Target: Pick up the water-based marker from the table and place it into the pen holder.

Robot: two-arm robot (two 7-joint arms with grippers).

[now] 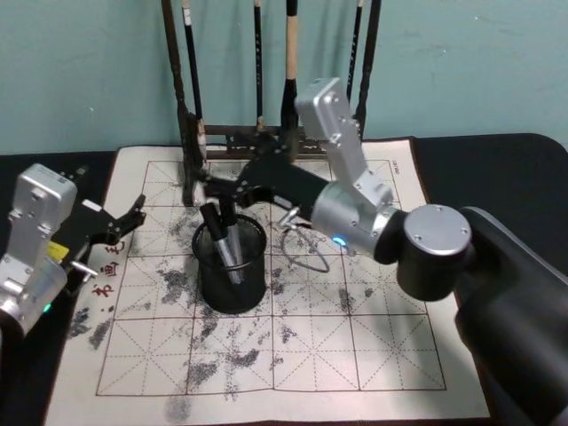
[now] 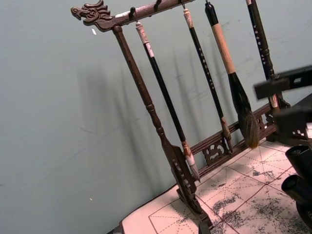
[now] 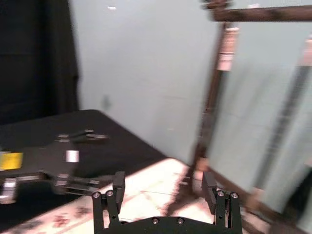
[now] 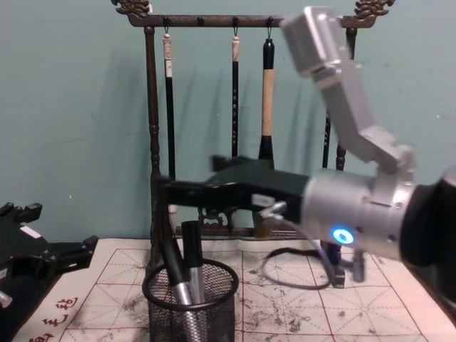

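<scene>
Standing at lower centre of the head view, the pen holder (image 1: 232, 271), a short black wire-mesh cup with a thick round rim, rests on a pale gridded calligraphy mat (image 1: 355, 355) blotched with grey ink. Two markers lean inside the cup; the water-based marker (image 1: 226, 244), dark-capped with a silvery barrel, rises above the rim. Just above it, centre frame, the right gripper (image 1: 206, 188) reaches in from the right on a bent silver arm, its black fingers spread apart and empty, as the right wrist view confirms. At the left edge, the left gripper (image 1: 133, 216) hangs low over the mat's border, its dark fingers parted and holding nothing, well apart from the cup. A thin looped cable (image 1: 306, 248) hangs from the right arm just right of the cup. Farther back, at upper centre, a tall dark carved wooden brush rack (image 4: 153, 107) with dragon-head ends holds hanging brushes (image 4: 267, 92) against a teal wall.
</scene>
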